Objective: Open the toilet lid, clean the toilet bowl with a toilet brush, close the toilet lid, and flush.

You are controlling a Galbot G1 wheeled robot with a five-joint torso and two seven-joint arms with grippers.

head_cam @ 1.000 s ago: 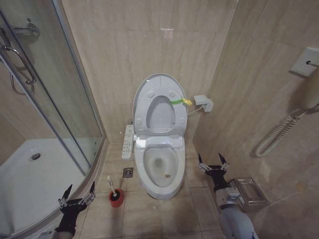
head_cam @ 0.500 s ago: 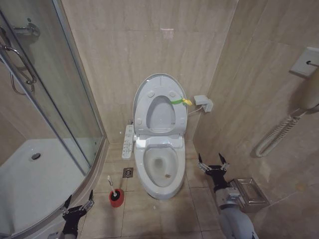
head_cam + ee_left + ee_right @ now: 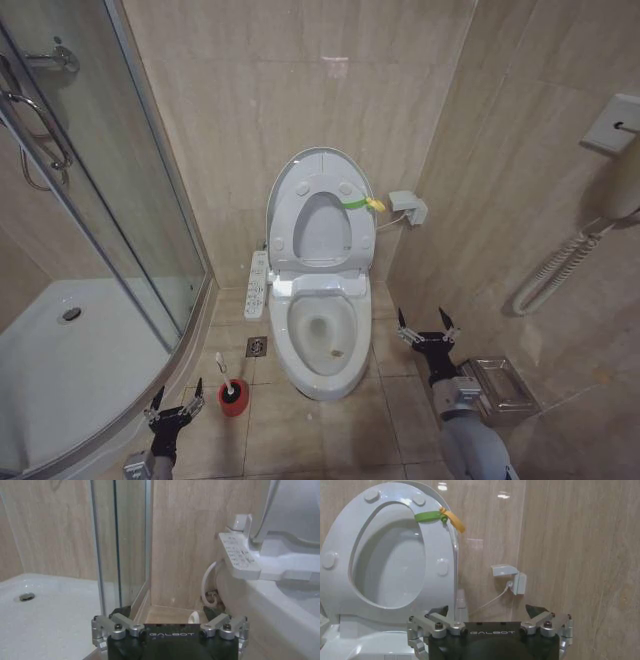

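Observation:
The toilet lid [image 3: 322, 228] stands upright against the wall, and the ring seat [image 3: 288, 215] is raised against it. A yellow-green loop [image 3: 440, 516] hangs at the lid's edge. Below them the toilet bowl [image 3: 322, 345] is uncovered, with its button panel [image 3: 258, 283] on the side. The toilet brush [image 3: 224, 373] stands on the floor in a red cup [image 3: 233, 398], left of the bowl. My left gripper [image 3: 176, 400] is open, low and just left of the brush. My right gripper [image 3: 425, 328] is open, hanging right of the bowl and facing the lid [image 3: 390, 562].
A glass shower door [image 3: 110, 200] and white shower tray [image 3: 70, 360] fill the left side. A floor drain [image 3: 257, 346] lies beside the bowl. On the right wall hang a metal holder [image 3: 500, 388], a coiled cord [image 3: 560, 265] and a socket box [image 3: 408, 207].
My left gripper has moved right along the shower's edge, closer to the brush and its red cup. The right arm and the toilet have not moved.

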